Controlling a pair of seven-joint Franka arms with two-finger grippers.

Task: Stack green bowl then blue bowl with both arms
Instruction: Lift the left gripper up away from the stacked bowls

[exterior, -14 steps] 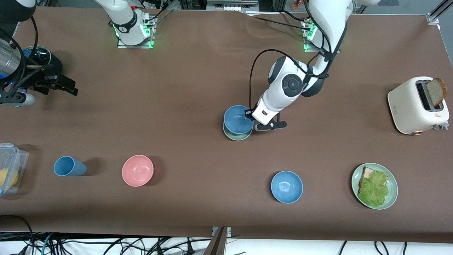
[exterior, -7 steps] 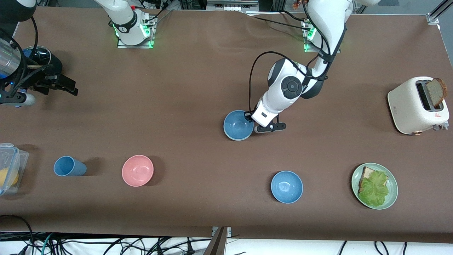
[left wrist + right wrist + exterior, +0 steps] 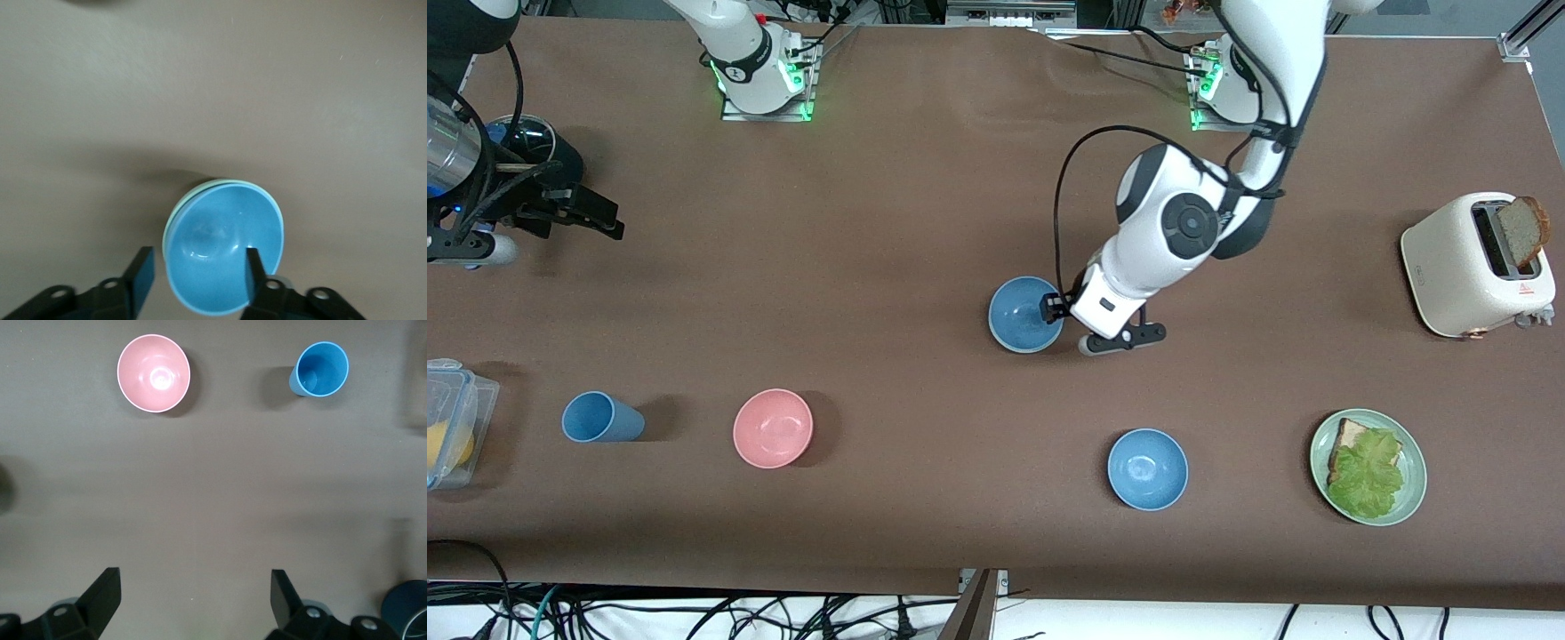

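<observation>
The blue bowl (image 3: 1025,313) now sits nested in the green bowl (image 3: 175,217). The left gripper (image 3: 197,268), fingers spread, has released its rim at three o'clock. The right gripper (image 3: 195,596) waits, spread; stacking looks complete.

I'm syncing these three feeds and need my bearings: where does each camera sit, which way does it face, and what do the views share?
Front view: high across the table, facing the robots' bases; shows both arms, the left gripper beside the blue bowl, the right gripper waiting at its table end.
Left wrist view: on the left wrist, looking down at the blue bowl nested in the green bowl; its open fingers show.
Right wrist view: on the right wrist, looking down at the pink bowl and cup; its open fingers show.
Shared: front and left wrist views both show the stack.
</observation>
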